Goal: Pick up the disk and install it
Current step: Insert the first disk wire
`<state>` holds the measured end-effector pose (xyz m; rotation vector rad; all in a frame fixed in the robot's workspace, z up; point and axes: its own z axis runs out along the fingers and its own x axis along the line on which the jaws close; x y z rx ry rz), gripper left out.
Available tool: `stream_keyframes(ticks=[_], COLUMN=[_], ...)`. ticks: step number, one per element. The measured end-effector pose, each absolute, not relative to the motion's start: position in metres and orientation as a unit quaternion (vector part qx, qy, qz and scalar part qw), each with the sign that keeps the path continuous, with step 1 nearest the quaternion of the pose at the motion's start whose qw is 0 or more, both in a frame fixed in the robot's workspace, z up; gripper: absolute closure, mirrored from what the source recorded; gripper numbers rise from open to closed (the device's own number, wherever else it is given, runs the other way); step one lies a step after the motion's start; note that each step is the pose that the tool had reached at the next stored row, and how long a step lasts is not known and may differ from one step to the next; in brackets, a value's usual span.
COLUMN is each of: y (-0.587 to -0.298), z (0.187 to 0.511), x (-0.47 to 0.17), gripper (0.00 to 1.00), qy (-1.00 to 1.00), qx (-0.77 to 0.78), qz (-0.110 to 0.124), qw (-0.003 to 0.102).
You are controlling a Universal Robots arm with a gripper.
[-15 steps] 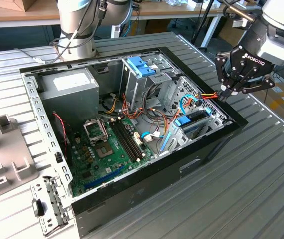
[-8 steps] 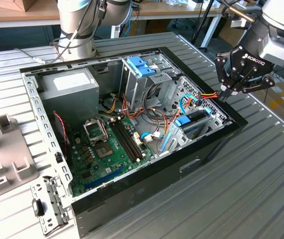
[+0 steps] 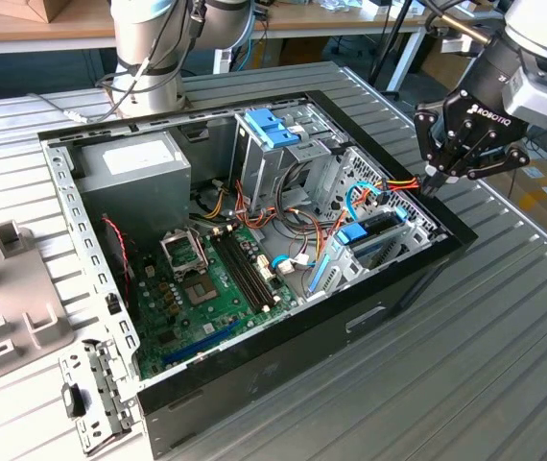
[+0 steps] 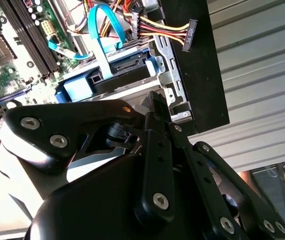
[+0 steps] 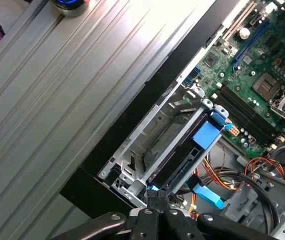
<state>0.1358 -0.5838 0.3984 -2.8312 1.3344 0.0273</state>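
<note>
The disk (image 3: 377, 229) lies in the metal drive cage at the front corner of the open computer case (image 3: 389, 298), on the exterior view's right. It is a dark flat body with blue side rails. In the first wrist view the disk (image 5: 180, 160) runs along the cage with a blue tab at its inner end. In the second wrist view the disk's (image 4: 127, 69) connector end faces out. My gripper (image 3: 430, 181) hangs just above the case's rim beside the cage. Its fingers are shut together with nothing between them, as the gripper (image 5: 155, 199) (image 4: 156, 104) appears in both wrist views.
A loose power cable (image 3: 403, 182) with a black plug (image 4: 186, 34) lies over the rim near the fingertips. A blue data cable (image 4: 102, 30) arches over the disk. Deeper in the case are the motherboard (image 3: 206, 279), a grey power supply (image 3: 134, 168) and a blue-latched bay (image 3: 273, 130). A grey panel (image 3: 5, 307) lies outside.
</note>
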Motion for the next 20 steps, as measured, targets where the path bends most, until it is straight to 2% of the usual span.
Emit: stream_keyframes(ticks=[9, 10, 20], y=[-0.584, -0.584, -0.584], z=[0.398, 0.398, 0.398], x=[0.136, 0.136, 0.155], gripper=[0.89, 0.58, 0.58], qy=[0.368, 0.366, 0.366], qx=[-0.930, -0.931, -0.931], qz=[0.009, 0.009, 0.009], qw=[0.005, 0.005, 0.005])
